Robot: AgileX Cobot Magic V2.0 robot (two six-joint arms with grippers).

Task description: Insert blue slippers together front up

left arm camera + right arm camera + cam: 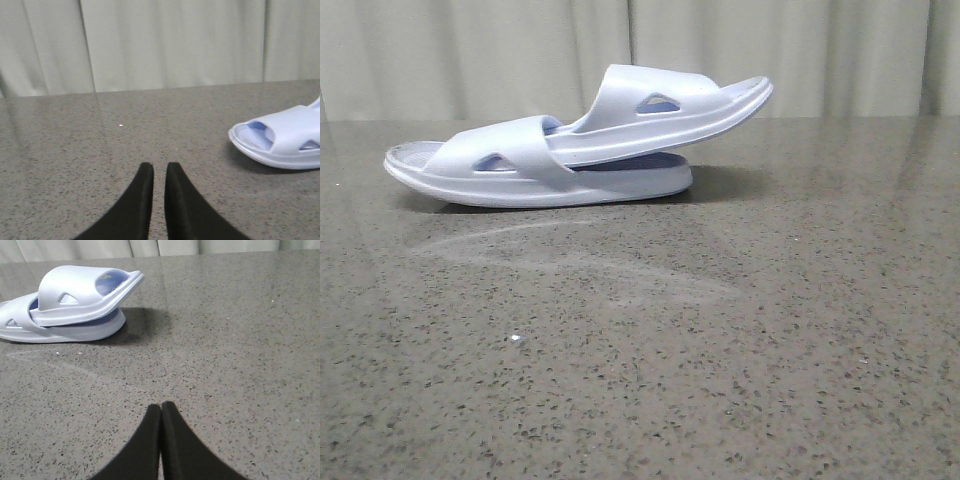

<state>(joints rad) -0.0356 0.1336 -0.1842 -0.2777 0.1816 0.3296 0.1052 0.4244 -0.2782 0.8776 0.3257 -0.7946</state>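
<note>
Near: left gripper with fingertips nearly together, a narrow slit between; right gripper fully closed; both empty above the speckled table. Far: blue slippers nested, upper one tucked under the lower one's strap, tilted up rightward. Behind: pale curtain.

The blue slippers lie nested on the speckled grey table, both sole-down and seen side-on. One lies flat; the other (pushed in under its strap) tilts upward, its free end raised clear of the lower footbed. Each strap has a triangular cut-out.
</note>
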